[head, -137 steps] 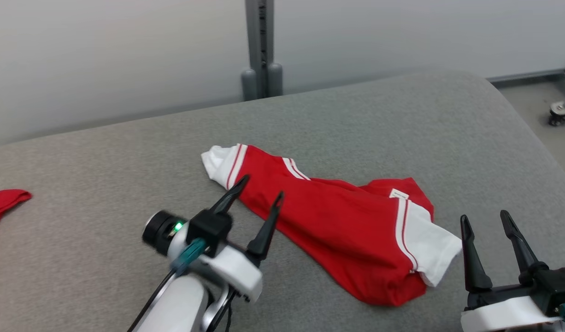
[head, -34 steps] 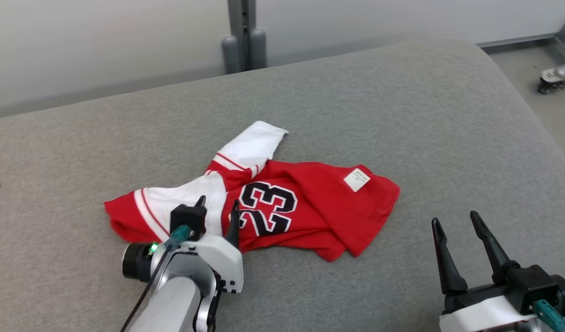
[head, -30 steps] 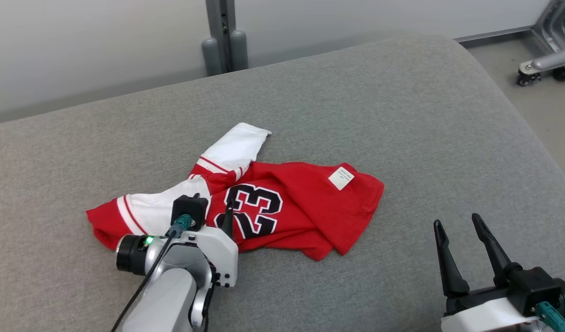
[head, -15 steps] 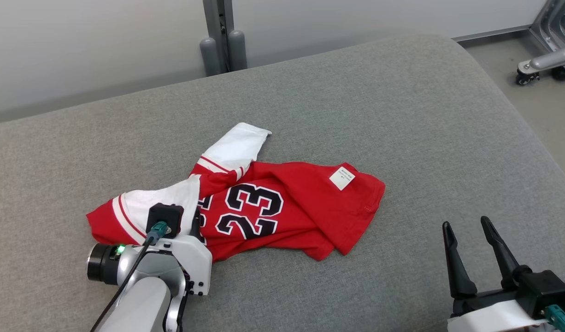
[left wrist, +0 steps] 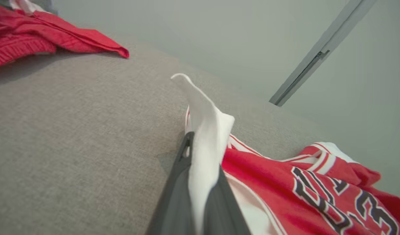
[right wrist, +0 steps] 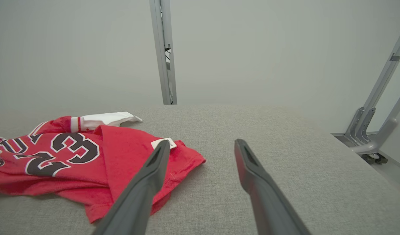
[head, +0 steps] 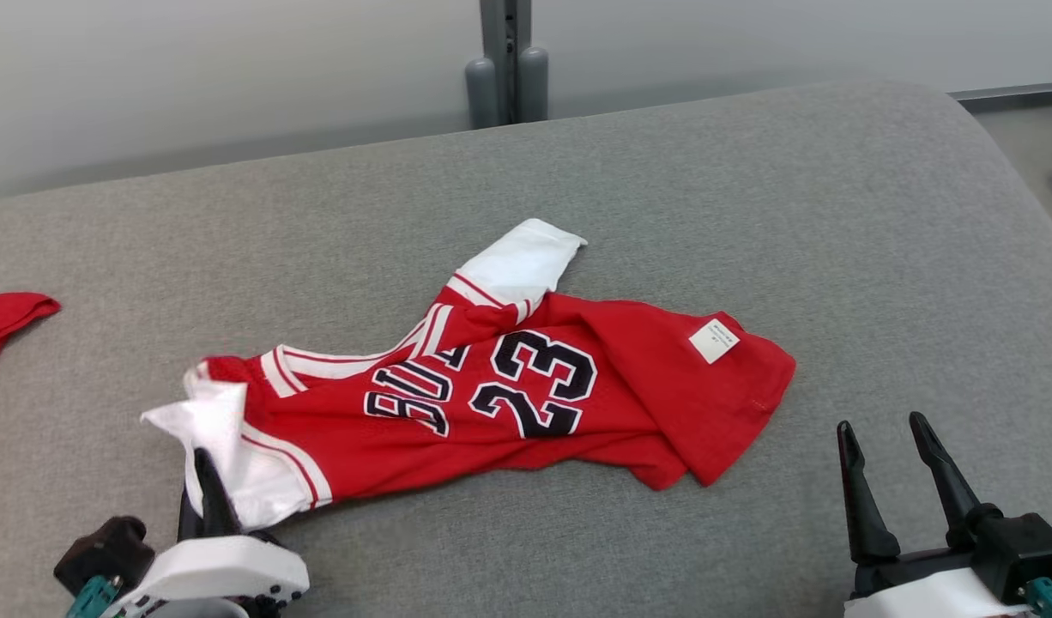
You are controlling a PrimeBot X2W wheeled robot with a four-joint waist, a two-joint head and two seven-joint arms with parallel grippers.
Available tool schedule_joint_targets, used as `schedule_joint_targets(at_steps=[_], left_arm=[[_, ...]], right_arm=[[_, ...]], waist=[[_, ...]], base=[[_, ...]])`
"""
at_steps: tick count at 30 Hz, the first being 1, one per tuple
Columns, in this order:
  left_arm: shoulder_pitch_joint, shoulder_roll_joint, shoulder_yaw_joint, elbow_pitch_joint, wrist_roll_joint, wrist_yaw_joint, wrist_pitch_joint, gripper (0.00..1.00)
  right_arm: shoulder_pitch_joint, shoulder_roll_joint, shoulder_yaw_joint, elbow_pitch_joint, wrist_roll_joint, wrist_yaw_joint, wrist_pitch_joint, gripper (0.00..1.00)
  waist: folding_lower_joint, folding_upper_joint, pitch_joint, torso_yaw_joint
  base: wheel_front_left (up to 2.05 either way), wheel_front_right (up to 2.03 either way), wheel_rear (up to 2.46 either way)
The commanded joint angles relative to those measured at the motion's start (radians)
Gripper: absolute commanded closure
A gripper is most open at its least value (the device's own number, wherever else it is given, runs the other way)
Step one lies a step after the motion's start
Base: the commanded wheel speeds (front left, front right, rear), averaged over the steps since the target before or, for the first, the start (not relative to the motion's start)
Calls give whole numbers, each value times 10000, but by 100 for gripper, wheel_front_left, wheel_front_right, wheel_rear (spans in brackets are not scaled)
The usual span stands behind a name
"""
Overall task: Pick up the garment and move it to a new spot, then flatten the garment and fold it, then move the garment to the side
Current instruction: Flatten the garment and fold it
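The left pincer is clamped shut on the white sleeve of the red jersey, with a loose flap of cloth standing up past its tips. The rest of the jersey trails ahead and to the right of that pincer, crumpled across the grey padded surface. Its hem corner lies just ahead and to the left of the right pincer, which stands wide and empty, clear of the cloth. The bite looks thin, taken near the sleeve edge only, so a quick lift or drag could let the fabric slide out. A one-corner pull may also bunch the body rather than spread it, and dragging toward the other red cloth, well off to the left pincer's left, risks tangling the two
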Motion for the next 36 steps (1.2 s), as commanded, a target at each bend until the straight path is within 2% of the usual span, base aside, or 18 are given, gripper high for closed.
schedule_joint_targets(at_steps=[1, 4, 5, 6, 7, 12, 14, 17, 20, 22, 23, 25, 26, 29, 31, 36], left_arm=[[32, 15, 154, -81, -197, -99, -60, 100], [411, -104, 399, -40, -195, -266, -119, 100], [505, -113, 507, 11, -228, -284, -124, 66], [611, -155, 593, 82, -195, -270, -120, 14], [688, -175, 699, 138, -65, -180, -123, 0], [1394, -216, 546, 671, 99, 33, -128, 0], [1583, 128, 264, 729, 546, 129, -19, 0], [1488, 454, -184, -62, 1188, 242, 82, 0], [941, 723, -937, -1097, 1793, 79, 644, 0], [339, 765, -1662, -1603, 2189, -132, 1255, 0], [-447, 799, -2511, -1701, 2711, -475, 1937, 0], [-447, 799, -2511, -1701, 2711, -475, 1937, 0], [-1762, 622, -3686, -1367, 3318, -1073, 2882, 0], [-2710, 444, -4515, -462, 3618, -1568, 3963, 0], [-3221, 364, -4849, 168, 3558, -1934, 4644, 0], [-3864, 638, -5313, 1115, 4048, -2242, 5224, 0]], right_arm=[[-70, -41, 12, -46, -83, 1, -3, 0], [-224, -41, 20, -67, -179, 1, -3, 0], [-259, -41, 33, -58, -213, 1, -3, 0], [-295, -41, 69, -50, -252, 1, -3, 0], [-332, -41, 95, -42, -280, 1, -3, 0], [-406, -45, 83, -72, -306, 1, -3, 0], [-289, -47, 77, -48, -300, 1, -3, 0], [-212, -45, 23, -34, -221, 1, -3, 0], [-183, -42, 74, -13, -155, 1, -3, 0], [-277, -47, 146, 22, -109, 1, -3, 0], [-441, -44, 258, 37, -25, 1, -3, 0], [-441, -44, 258, 37, -25, 1, -3, 0], [-652, -47, 461, 81, 100, 1, -3, 0], [-793, -45, 573, 135, 221, 1, -3, 0], [-797, -44, 609, 165, 299, 1, -3, 0], [-598, -44, 543, 215, 479, 1, -3, 0]], waist=[[0, 0, 82, 236], [0, 0, 144, 510], [0, 0, 151, 577], [0, 0, 157, 610], [0, 0, 167, 625], [0, 0, 219, 492], [0, 0, 211, 389], [0, 0, 264, 249], [0, 0, 307, 95], [0, 0, 353, -51], [0, 0, 430, -266], [0, 0, 430, -266], [0, 0, 545, -750], [0, 0, 589, -1288], [0, 0, 600, -1672], [0, 0, 606, -2320]], base=[[0, 0, 0], [0, 0, 0], [0, 0, 0], [0, 0, 0], [0, 0, 0], [0, 0, 0], [0, 0, 0], [0, 0, 0], [0, 0, 0], [0, 0, 0], [0, 0, 0], [0, 0, 0], [0, 0, 0], [0, 0, 0], [0, 0, 0], [0, 0, 0]])
